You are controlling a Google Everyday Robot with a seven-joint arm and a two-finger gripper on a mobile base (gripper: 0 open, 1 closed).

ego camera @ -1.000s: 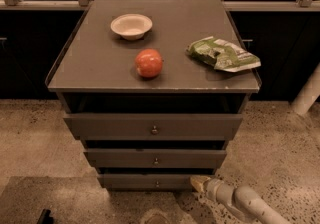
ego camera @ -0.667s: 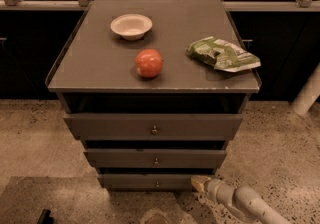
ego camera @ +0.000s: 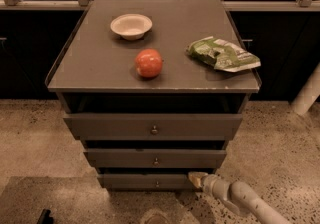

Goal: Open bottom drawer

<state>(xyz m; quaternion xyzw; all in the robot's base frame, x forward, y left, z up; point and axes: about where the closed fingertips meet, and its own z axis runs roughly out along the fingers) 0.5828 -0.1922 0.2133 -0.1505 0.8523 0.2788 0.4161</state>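
The bottom drawer (ego camera: 145, 181) is the lowest and narrowest of three dark grey fronts, with a tiny metal knob (ego camera: 157, 184) at its centre. It looks closed, set back under the middle drawer (ego camera: 155, 158) and the top drawer (ego camera: 152, 126). My gripper (ego camera: 196, 178) is at the end of a pale arm coming in from the lower right. Its tip sits at the right end of the bottom drawer front, to the right of the knob.
On the cabinet top (ego camera: 100, 68) sit a white bowl (ego camera: 131, 25), a red apple (ego camera: 149, 63) and a green snack bag (ego camera: 222, 54). Speckled floor (ego camera: 280, 148) surrounds the cabinet. A white post (ego camera: 307, 93) stands at the right. A railing runs behind.
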